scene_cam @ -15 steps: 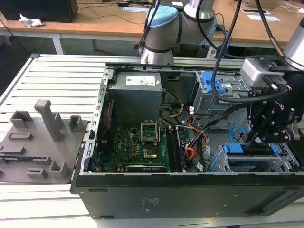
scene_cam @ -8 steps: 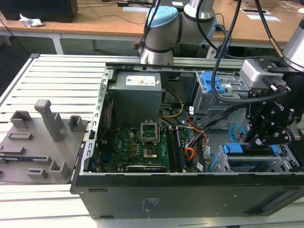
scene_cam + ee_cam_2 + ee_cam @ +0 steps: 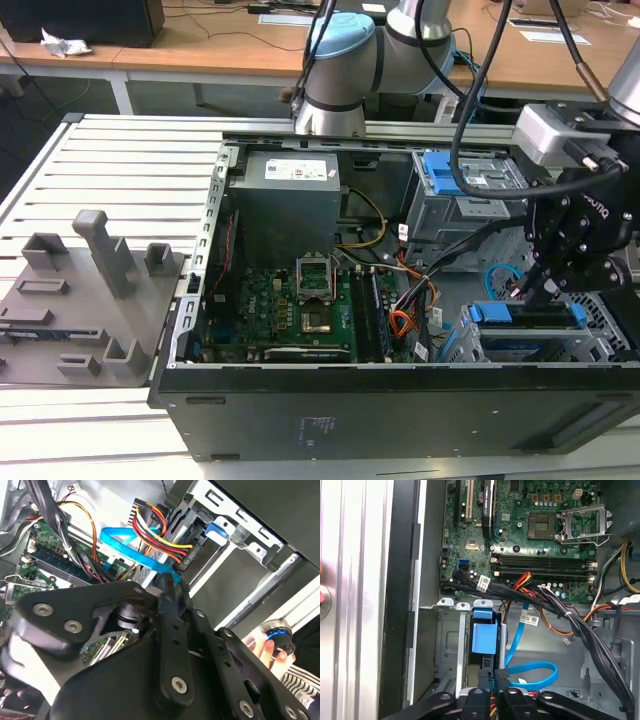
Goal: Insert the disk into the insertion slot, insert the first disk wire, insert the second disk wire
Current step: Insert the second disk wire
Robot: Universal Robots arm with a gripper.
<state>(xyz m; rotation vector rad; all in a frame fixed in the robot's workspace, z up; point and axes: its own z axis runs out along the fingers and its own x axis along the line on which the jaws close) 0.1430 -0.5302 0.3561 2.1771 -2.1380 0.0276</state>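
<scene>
Your disk (image 3: 525, 318) sits in the insertion slot (image 3: 610, 335) at the near corner of the open computer case (image 3: 400, 400), on the exterior view's right, its blue carrier frame showing along the top edge. The pincer (image 3: 540, 290) hangs directly over that blue edge, at the end of the disk that faces away from the motherboard (image 3: 290, 310).

In the second wrist view the first disk wire (image 3: 160, 540), the red and orange-yellow bundle, runs to a black plug at the back of the disk, and it looks seated there. The second disk wire (image 3: 135, 550), the light blue flat cable, loops just beside it and ends right at the tips of the pincer (image 3: 172, 582). In the first wrist view you see the same blue cable (image 3: 532, 672) curling beside the carrier and its small black plug held at the pincer (image 3: 501, 676). The fingers look nearly closed on that plug, with hardly any gap between them.

Room is tight: the slot's sheet-metal wall stands on one side, the case wall just beyond it, and a thick bundle of black cables (image 3: 590, 635) crosses on the motherboard side. The taller cage with the blue latch (image 3: 465, 195) stands behind, apart from the pincer. A hand (image 3: 267, 650) holding a round blue-ringed object appears outside the case in the second wrist view.
</scene>
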